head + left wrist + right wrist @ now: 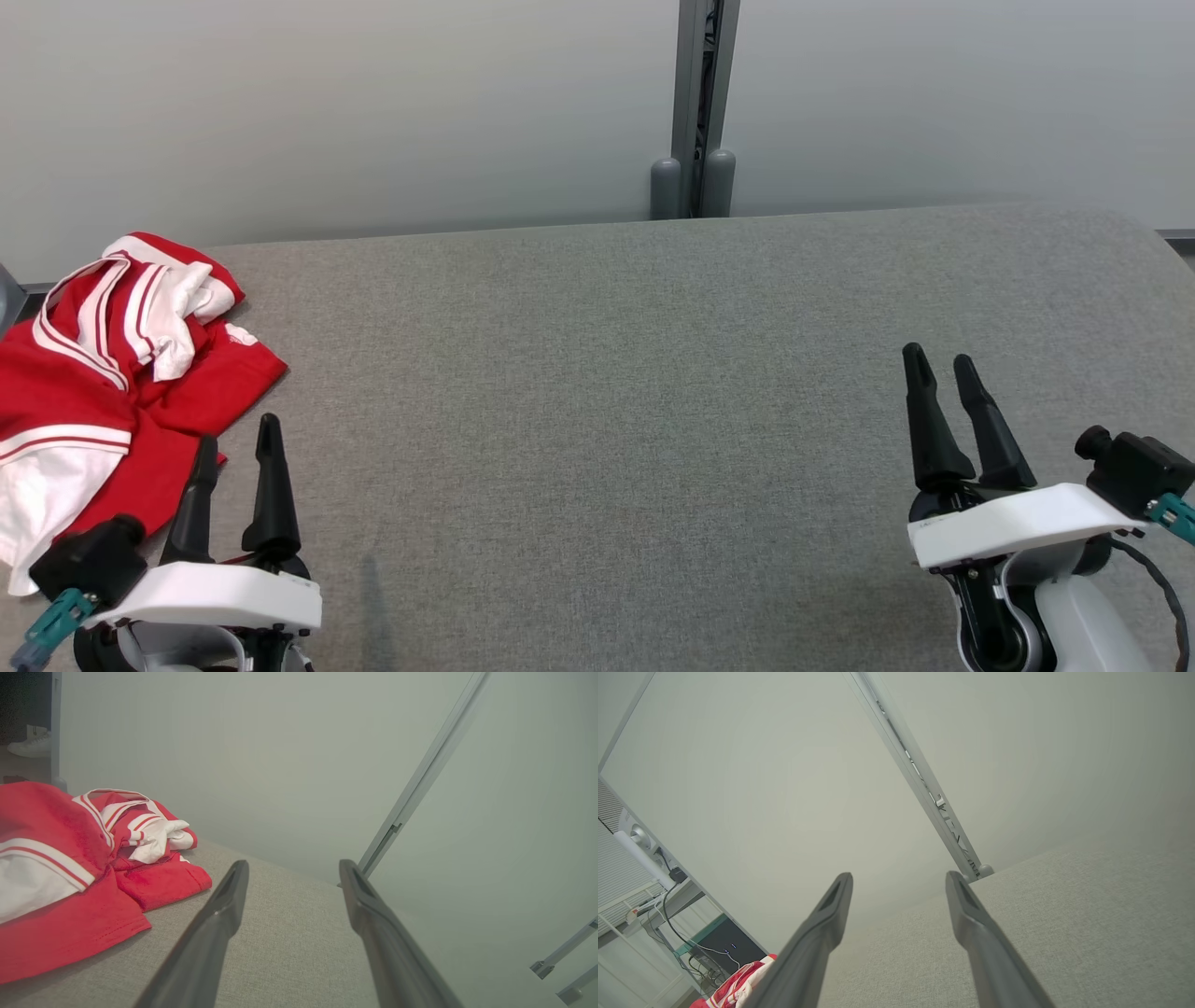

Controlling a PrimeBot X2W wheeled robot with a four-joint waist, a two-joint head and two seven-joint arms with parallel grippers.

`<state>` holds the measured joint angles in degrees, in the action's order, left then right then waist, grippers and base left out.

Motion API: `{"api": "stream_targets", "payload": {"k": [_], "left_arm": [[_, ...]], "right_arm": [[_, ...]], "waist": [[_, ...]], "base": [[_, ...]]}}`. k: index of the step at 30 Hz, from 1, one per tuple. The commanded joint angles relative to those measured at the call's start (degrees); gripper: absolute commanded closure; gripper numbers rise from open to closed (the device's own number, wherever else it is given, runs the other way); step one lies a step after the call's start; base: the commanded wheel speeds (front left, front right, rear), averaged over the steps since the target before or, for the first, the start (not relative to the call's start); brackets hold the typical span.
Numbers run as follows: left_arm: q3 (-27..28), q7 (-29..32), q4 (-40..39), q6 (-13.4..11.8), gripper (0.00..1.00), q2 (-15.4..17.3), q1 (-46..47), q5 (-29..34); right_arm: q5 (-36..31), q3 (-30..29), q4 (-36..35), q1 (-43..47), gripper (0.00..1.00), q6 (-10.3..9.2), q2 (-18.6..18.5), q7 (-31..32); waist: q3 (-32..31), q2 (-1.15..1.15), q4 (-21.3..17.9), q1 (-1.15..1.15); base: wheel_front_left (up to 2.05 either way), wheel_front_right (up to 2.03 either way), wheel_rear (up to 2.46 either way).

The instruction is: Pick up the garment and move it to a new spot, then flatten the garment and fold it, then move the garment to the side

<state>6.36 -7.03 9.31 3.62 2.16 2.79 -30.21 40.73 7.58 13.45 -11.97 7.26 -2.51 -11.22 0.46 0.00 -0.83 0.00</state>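
Observation:
A crumpled red and white garment (112, 373) lies bunched at the far left of the grey table (607, 392), partly over its left edge. My left gripper (238, 439) stands open at the lower left, its fingertips well above the table, nothing between them. In the left wrist view the garment (70, 872) lies to the left of the open left gripper (294, 870). Far off at the lower right, my right gripper (941, 364) is open and empty. The right wrist view shows the right gripper (899, 879) spread over bare cloth, with the garment (738, 982) at the bottom left.
A pale wall panel with a grey metal post (695, 103) runs along the table's far edge. The table's right end (1144, 243) is rounded. A desk with cables and a dark box (719, 942) stands beyond the table's left end.

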Motion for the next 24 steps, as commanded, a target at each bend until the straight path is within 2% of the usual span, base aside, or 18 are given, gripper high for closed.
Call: {"api": "stream_targets", "payload": {"k": [1,13,24], "left_arm": [[-0.51,-0.56,-0.31,-0.33,0.0,0.52,1.64,2.08],[-2.99,-2.77,0.36,-1.29,0.0,0.59,1.91,10.47],[-4.77,-4.47,2.14,-1.79,0.0,0.69,2.35,16.24]], "right_arm": [[-2.55,-0.9,-0.52,0.11,0.0,0.3,-0.4,-0.59],[-14.66,-4.24,0.64,1.12,0.0,0.3,-0.44,-1.59],[-21.91,-5.83,2.58,1.52,0.0,0.32,-0.51,-2.33]], "waist": [[-0.04,0.0,-0.04,0.0],[-0.29,0.0,-0.12,0.0],[-0.61,0.0,-0.17,0.0]], "base": [[0.0,0.0,0.0],[0.0,0.0,0.0],[0.0,0.0,0.0]]}}
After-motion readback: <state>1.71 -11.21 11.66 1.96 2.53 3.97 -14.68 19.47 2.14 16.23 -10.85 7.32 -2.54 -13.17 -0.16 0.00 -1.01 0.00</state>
